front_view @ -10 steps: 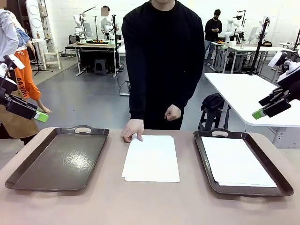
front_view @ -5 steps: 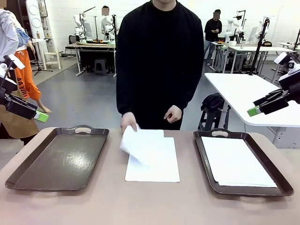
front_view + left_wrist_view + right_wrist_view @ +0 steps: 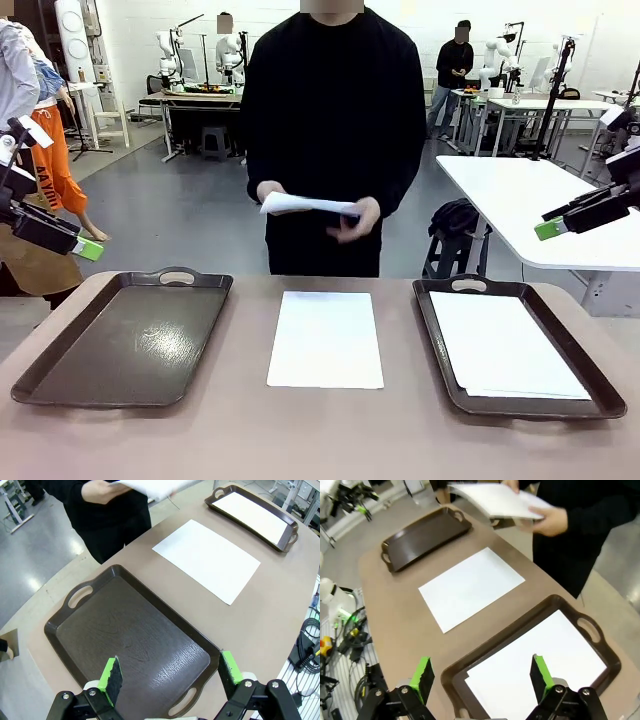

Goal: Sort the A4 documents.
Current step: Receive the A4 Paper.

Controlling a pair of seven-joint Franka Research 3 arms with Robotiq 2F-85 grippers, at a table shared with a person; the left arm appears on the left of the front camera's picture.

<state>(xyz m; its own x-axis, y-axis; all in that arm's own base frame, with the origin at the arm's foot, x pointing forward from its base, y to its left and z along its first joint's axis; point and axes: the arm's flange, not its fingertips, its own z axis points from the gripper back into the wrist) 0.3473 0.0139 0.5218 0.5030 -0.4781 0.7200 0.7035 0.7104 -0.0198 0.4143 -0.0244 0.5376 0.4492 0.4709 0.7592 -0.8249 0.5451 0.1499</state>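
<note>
Paper held at waist height is the main thing in the front view: a person at the far side grips the held sheet [image 3: 305, 205] edge-on, one hand [image 3: 358, 218] under it, and I cannot tell whether it is one leaf or several. On the table [image 3: 300, 430] the middle sheet [image 3: 326, 340] lies flat between the bare left tray [image 3: 178, 277] and the right tray [image 3: 478, 285], which carries a white stack [image 3: 505, 345]; its leaves cannot be counted. The left gripper [image 3: 85, 248] hangs at picture left, cut by the frame, and the right gripper [image 3: 550, 228] at picture right; both are seen side-on, so the gap between their fingers is hard to read here

Left wrist view: the left gripper [image 3: 170, 667] has its green pads spread wide with nothing between them, above the near end of the left tray [image 3: 130, 630]. Beyond lie the middle sheet [image 3: 206, 560] and the right tray [image 3: 287, 532] with its stack [image 3: 252, 515]. The held sheet [image 3: 155, 486] is cut off by the top edge

Right wrist view: the right gripper [image 3: 482, 672] is likewise spread and grasps nothing, over the stack [image 3: 535, 665] in the right tray [image 3: 555, 602], whose near end is out of frame. The middle sheet [image 3: 470, 587] lies beyond, the left tray [image 3: 427, 532] farther off, and the held sheet [image 3: 495, 500] is up top in a hand [image 3: 550, 520], its far corner cropped
</note>
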